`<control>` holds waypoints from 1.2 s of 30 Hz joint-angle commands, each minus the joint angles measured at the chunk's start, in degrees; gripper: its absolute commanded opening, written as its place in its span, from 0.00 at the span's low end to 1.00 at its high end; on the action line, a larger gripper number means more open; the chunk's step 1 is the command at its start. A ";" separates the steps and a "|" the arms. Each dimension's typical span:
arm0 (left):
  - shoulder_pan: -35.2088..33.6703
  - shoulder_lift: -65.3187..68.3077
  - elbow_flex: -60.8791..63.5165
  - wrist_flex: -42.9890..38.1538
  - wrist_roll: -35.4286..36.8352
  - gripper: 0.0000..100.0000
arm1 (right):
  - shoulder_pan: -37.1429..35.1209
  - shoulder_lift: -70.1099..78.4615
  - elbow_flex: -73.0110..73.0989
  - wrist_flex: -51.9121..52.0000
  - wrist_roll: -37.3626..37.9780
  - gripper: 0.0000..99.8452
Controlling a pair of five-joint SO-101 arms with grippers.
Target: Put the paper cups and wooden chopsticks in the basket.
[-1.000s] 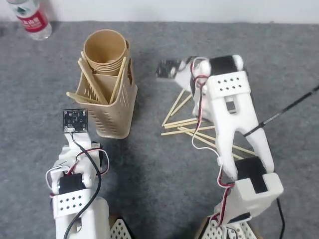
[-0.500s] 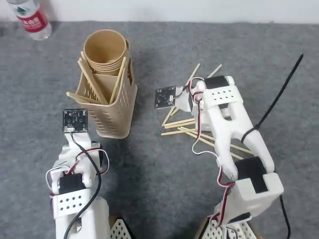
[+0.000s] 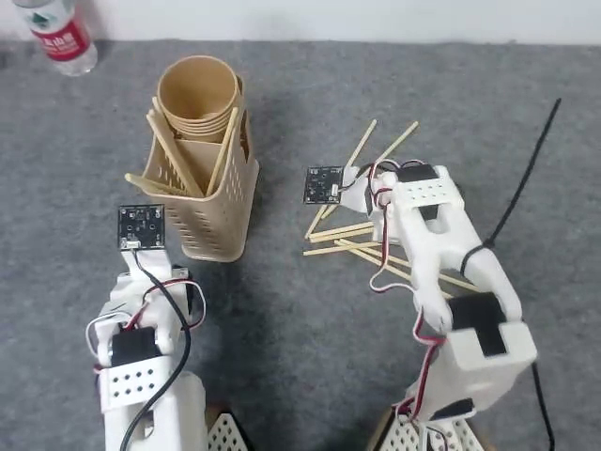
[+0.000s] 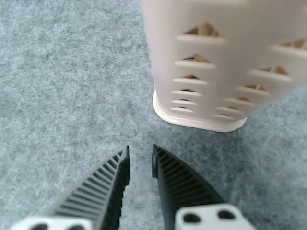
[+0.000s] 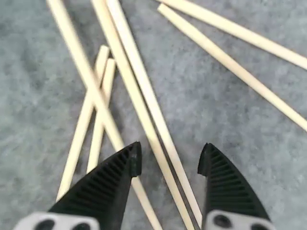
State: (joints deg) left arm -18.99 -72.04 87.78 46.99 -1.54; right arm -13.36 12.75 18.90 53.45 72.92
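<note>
Wooden chopsticks (image 5: 144,110) cross between spread right jaws; overhead, basket (image 3: 221,221) holds cups (image 3: 197,89)

Grey felt-like fabric covers the table (image 3: 300,319), evenly lit. A pale wall (image 3: 376,19) runs along its far edge, and a plastic bottle (image 3: 58,36) lies at one far corner.
</note>
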 commanded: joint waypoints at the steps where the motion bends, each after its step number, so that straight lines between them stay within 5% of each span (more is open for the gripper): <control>1: -0.09 -0.62 -0.22 -1.32 -0.70 0.07 | 1.63 4.62 -2.11 -3.47 0.70 0.21; 9: -0.09 -0.62 -0.22 -1.32 -0.70 0.07 | 3.91 14.37 -16.26 6.99 0.70 0.20; 14: -0.09 -0.62 -0.22 -1.32 -0.70 0.07 | 3.91 17.01 -20.66 10.07 0.44 0.00; 22: -0.09 -0.62 -0.22 -1.32 -0.70 0.07 | 4.00 16.57 -22.24 11.30 0.35 0.01; 36: -0.18 -0.62 -0.22 -1.23 -0.70 0.07 | 2.68 -11.30 -31.74 25.36 -11.08 0.01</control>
State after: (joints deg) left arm -18.99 -72.04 87.78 46.99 -1.54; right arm -10.29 11.78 -9.05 77.45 65.45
